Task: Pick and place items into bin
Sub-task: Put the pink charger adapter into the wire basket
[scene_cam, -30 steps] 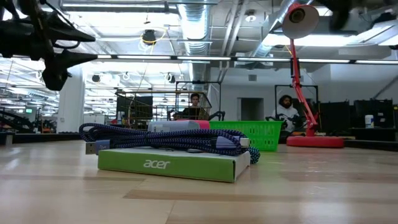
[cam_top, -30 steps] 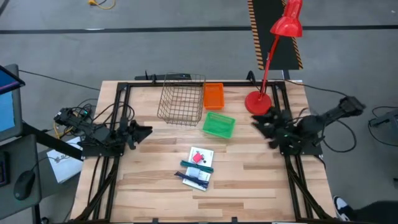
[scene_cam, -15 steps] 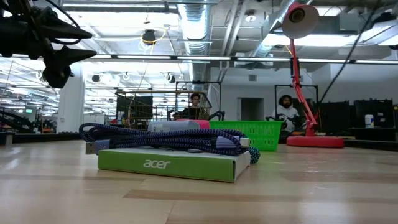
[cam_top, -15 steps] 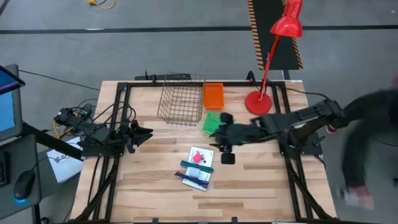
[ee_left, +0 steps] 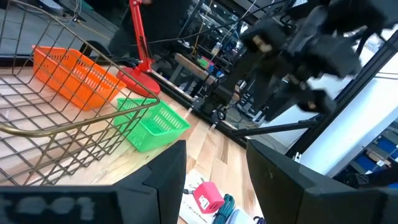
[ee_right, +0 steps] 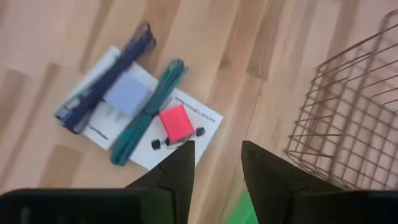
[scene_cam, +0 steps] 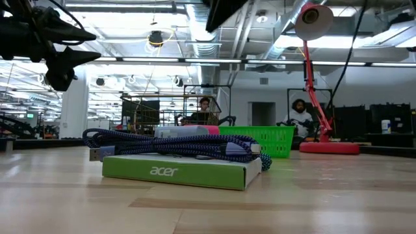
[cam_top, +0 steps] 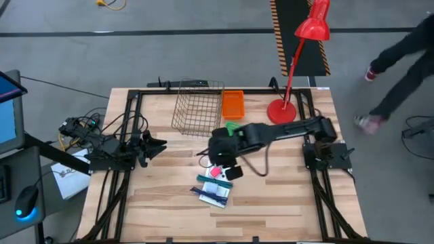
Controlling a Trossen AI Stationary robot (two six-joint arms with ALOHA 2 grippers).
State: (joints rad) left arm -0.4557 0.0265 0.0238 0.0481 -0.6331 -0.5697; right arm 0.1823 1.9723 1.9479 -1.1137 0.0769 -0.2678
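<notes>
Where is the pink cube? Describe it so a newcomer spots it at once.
Start at the wire basket at the table's back edge and come forward to the small pile mid-table. The pink cube sits on a white packet beside the coiled teal cable; nothing else there is bright pink.

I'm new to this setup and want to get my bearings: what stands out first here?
The right arm stretches across the table's middle, its open gripper hovering above the pile of items near the front centre. At the back stand a wire basket, an orange bin and a red lamp. The left gripper waits at the left edge.
</notes>
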